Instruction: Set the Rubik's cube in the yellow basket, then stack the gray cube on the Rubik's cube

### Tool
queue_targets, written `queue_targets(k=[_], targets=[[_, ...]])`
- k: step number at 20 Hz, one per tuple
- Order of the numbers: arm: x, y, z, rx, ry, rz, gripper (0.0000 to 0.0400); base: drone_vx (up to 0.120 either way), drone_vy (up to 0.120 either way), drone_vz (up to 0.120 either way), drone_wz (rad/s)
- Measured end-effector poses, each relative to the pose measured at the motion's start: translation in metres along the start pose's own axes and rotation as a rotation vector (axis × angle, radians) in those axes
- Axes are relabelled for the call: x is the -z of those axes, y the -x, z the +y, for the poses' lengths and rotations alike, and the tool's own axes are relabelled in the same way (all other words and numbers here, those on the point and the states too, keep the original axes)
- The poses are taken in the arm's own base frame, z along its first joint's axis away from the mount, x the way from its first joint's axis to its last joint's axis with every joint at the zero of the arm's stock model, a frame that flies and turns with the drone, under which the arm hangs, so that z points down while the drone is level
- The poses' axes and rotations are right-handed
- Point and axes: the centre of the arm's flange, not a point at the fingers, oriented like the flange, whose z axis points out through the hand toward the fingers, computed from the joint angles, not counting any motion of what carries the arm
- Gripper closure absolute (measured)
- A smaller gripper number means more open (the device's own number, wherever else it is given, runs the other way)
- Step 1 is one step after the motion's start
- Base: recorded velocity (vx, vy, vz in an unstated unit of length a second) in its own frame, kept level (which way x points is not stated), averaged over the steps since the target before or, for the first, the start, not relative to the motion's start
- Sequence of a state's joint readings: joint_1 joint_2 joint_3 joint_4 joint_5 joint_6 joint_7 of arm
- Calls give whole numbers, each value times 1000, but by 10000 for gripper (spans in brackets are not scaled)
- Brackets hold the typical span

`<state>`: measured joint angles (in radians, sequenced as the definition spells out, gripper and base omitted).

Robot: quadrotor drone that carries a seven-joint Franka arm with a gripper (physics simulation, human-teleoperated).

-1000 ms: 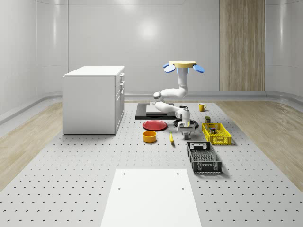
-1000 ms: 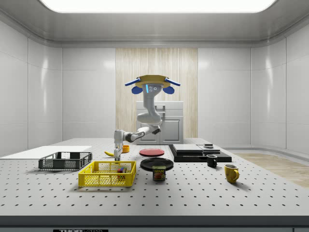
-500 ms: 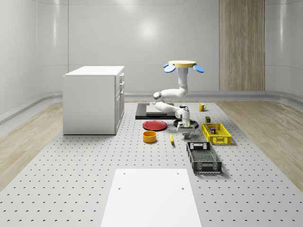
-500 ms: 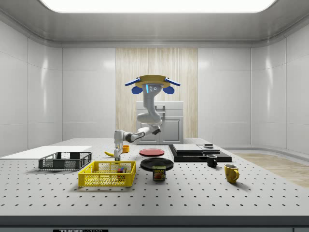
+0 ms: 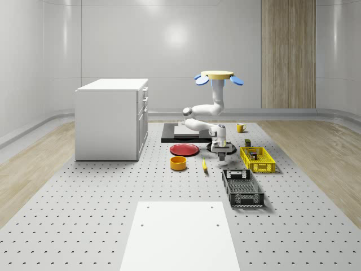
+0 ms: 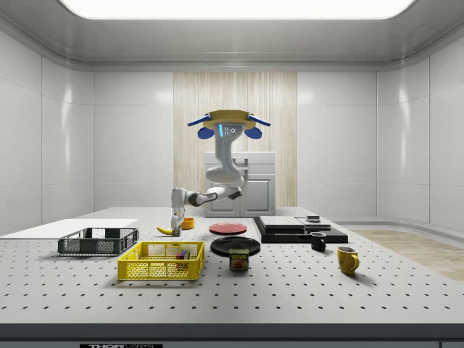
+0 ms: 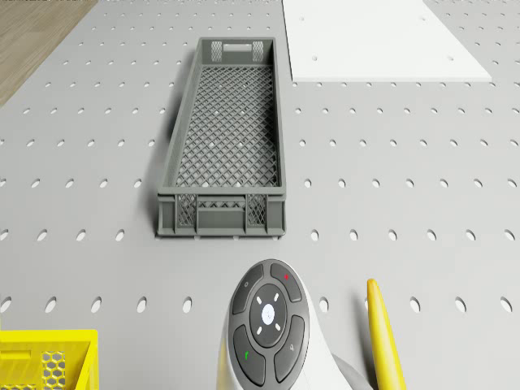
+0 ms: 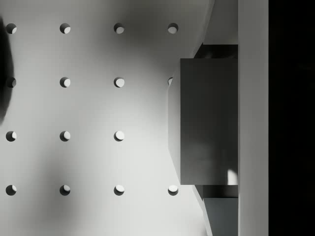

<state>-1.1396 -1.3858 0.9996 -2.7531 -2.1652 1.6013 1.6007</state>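
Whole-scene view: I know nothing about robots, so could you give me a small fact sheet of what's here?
Drone: hovers over the table
Gripper: points down, between banana and yellow basket
Gray cube: right at the gripper, above the table
Rubik's cube: inside the yellow basket
Gray crate: ahead of the drone

A bright indoor room with pale, glossy panelled walls [image 5: 169,39] that curve where they meet. One vertical strip of light wood panelling [image 5: 287,53] breaks the far wall. A long ceiling light [image 6: 232,7] glows overhead in the side view. The tabletop is a large gray perforated surface [image 5: 84,203] (rows of small holes throughout), bordered by wood flooring [image 5: 34,164] on both sides. A white cabinet with drawers [image 5: 111,118] stands toward the whole-scene view's left. A plain white panel [image 5: 179,234] lies flat in the foreground.
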Motion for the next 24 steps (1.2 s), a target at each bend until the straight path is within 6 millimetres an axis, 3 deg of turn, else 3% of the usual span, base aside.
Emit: queue_targets(k=[7,9,19,24], targets=[[11,0,0,0,0,0,150,0,0,120,0],[12,0,0,0,0,0,150,-120,120,120,0],[13,0,0,0,0,0,150,-116,120,0,0],[13,0,0,0,0,0,150,0,120,0,0]])
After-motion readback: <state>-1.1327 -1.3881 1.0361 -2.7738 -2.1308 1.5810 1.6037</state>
